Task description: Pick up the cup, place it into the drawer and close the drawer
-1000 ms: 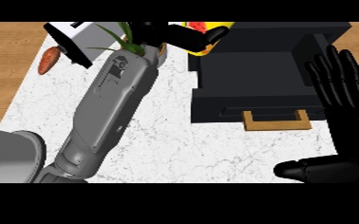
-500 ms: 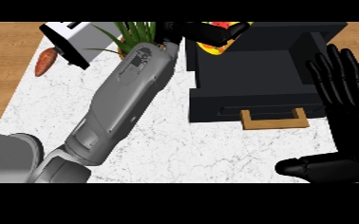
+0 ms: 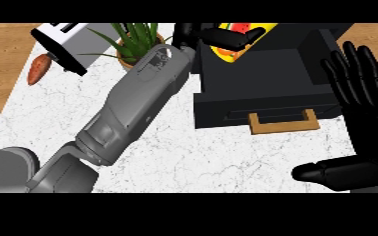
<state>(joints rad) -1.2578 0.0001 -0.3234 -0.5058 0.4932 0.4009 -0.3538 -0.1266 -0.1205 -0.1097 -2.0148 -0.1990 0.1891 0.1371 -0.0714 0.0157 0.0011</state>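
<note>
Cup held above the open drawer's far end

Nearest, at 4 o'clock, the right hand [image 3: 360,137] rests open by the edge, fingers straight and upward, holding nothing. Just left of it the black drawer [image 3: 258,77] stands pulled out over the marble counter [image 3: 184,150], its wooden handle [image 3: 284,123] facing near. The left hand [image 3: 221,36], at 12 o'clock, has its fingers curled round the yellow-and-red cup [image 3: 230,53], which sits above the drawer's back-left corner. Farther left are a potted plant [image 3: 136,42], a toaster [image 3: 70,42] and a sweet potato.
</note>
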